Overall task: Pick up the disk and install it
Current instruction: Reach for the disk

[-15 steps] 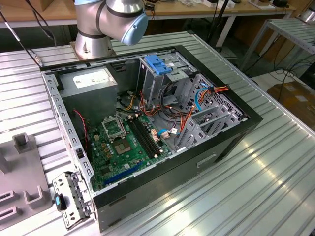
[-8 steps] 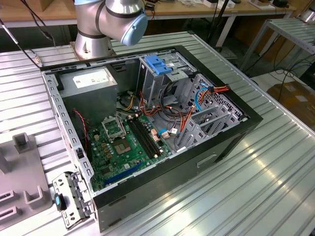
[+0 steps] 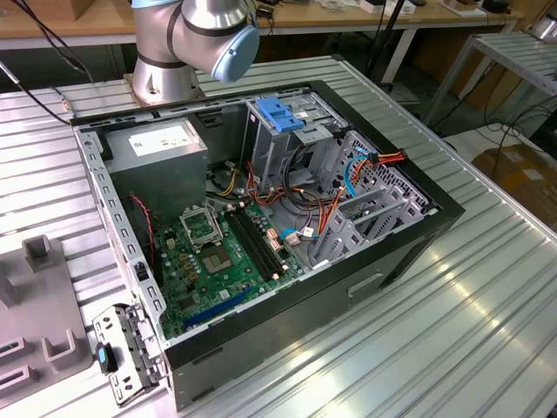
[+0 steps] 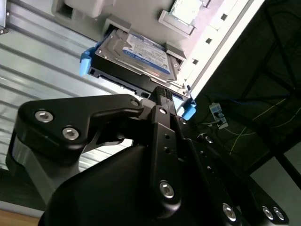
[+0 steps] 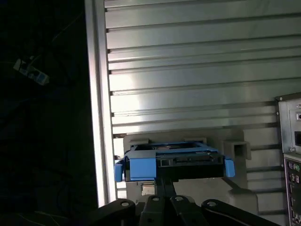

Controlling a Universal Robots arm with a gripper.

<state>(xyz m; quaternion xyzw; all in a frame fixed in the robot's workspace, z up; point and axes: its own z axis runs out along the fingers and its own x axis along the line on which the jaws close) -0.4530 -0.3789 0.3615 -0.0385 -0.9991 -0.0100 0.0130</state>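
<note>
- got the disk [image 4: 141,54] lying flat with its label side up in the second wrist view, wrapped in its blue carrier frame [image 4: 85,63]
- sitting cradled in a grey holder [image 4: 175,48] on the ribbed aluminium table [image 5: 188,70], so not in the computer case [image 3: 287,335] yet
- seeing the gripper [image 5: 164,181] in the first wrist view, right up at the disk's near edge, the one with the connectors
- got its fingers [image 4: 162,96] pulled close together, basically closed; can't tell if the tips actually touch the disk or pinch any bit of it
- also catching the case's back panel [image 5: 291,169] with its ports near the holder in that same first wrist view
- over in the exterior view, looking at the case lying open on its side on the table, with the motherboard [image 3: 218,252] facing up
- got the grey power supply [image 3: 161,144] tucked in the corner nearest the arm's base [image 3: 165,78]
- then a drive cage [image 3: 283,117] with a blue handle beside the power supply, toward the exterior view's right
- plus orange and red cables [image 3: 335,209] running between the cage and the board
</note>
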